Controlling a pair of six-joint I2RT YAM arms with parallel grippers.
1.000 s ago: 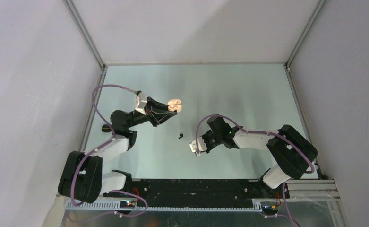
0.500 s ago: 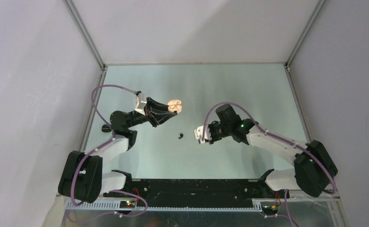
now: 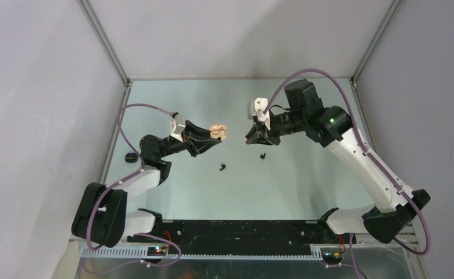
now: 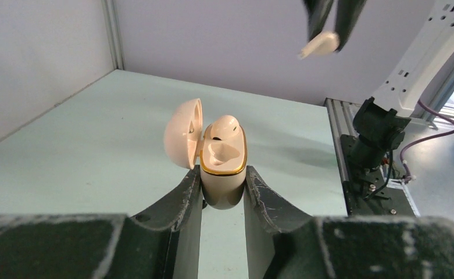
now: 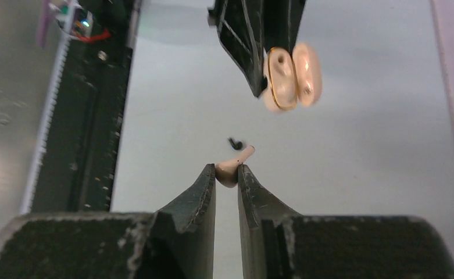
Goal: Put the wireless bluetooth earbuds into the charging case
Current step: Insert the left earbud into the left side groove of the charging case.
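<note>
Here the left jaws press against both sides of the cream charging case (image 4: 222, 165), holding it off the surface (image 3: 306, 186) with its lid (image 4: 182, 132) swung open. One cream-white earbud (image 4: 225, 124) sits in a well of the case. The right jaws pinch a second cream-white earbud (image 5: 234, 164) in the air, near the case but apart from it. A black earbud (image 3: 222, 167) and a second black earbud (image 3: 263, 156) lie on the surface below.
</note>
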